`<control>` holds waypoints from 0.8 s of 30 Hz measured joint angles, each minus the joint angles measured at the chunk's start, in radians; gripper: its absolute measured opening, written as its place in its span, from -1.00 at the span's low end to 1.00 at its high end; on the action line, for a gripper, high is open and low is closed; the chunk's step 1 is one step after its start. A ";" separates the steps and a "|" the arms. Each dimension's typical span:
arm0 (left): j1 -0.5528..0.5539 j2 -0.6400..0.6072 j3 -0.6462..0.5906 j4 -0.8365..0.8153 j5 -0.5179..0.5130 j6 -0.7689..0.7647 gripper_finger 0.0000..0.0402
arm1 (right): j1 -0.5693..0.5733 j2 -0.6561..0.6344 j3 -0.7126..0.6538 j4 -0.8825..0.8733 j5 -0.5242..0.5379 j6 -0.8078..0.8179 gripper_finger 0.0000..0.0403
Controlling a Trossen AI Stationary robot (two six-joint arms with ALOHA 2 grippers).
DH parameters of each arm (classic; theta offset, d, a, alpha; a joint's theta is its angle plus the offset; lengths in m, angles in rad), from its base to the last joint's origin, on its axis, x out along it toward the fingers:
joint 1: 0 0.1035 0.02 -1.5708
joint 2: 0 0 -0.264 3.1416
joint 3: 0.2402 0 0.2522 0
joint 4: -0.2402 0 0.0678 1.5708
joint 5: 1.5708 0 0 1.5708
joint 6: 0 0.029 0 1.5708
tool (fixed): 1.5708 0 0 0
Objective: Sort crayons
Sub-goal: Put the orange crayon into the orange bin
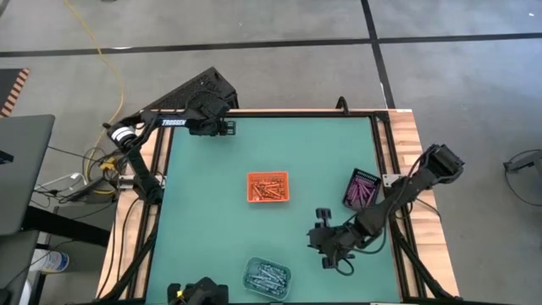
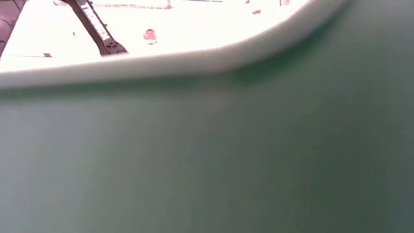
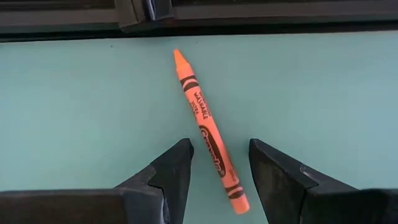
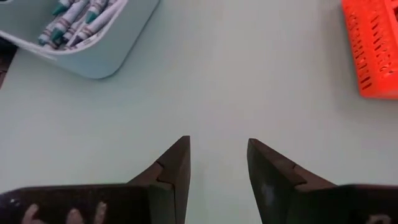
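The sorting looks nearly finished. In the high view three trays already hold crayons: an orange tray [image 1: 268, 187] at the centre of the table [image 1: 212, 220] filled with orange-red sticks, a clear tray [image 1: 268, 276] at about 6 o'clock from it near the table's edge with blue-grey ones, and a black tray [image 1: 361, 188] at about 3 o'clock holding purple-magenta ones. No loose crayons show on the open green surface in that view.

One orange crayon [image 3: 206, 132] appears to be left. It lies flat on the table just inside the far left corner rail, right below the left gripper [image 3: 219, 168], roughly 10 o'clock from the orange tray. In the left wrist view its long axis runs on a slight diagonal, the pointed tip aimed away from the gripper toward the rail and the blunt end lying between the fingers [image 3: 177, 168]. The left gripper is open, straddling that blunt end without touching it.

The right gripper [image 4: 217, 165] hangs open and empty over bare table, between the clear tray and the black tray.

What remains, by this reading, is closing on that crayon and carrying it to the orange tray.
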 joint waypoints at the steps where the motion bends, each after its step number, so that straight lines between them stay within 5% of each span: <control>1: 0.000 0.007 0.002 0.002 -0.003 -0.005 -0.24 | 0.004 0.000 0.000 0.000 0.000 0.000 -0.26; 19: 0.002 0.010 0.002 -0.026 0.026 -0.033 -0.25 | 0.021 0.000 0.000 -0.001 0.029 -0.003 -0.26; 24: 0.002 0.010 0.002 -0.050 0.046 -0.032 -0.44 | 0.021 0.000 0.000 0.004 0.029 0.000 -0.26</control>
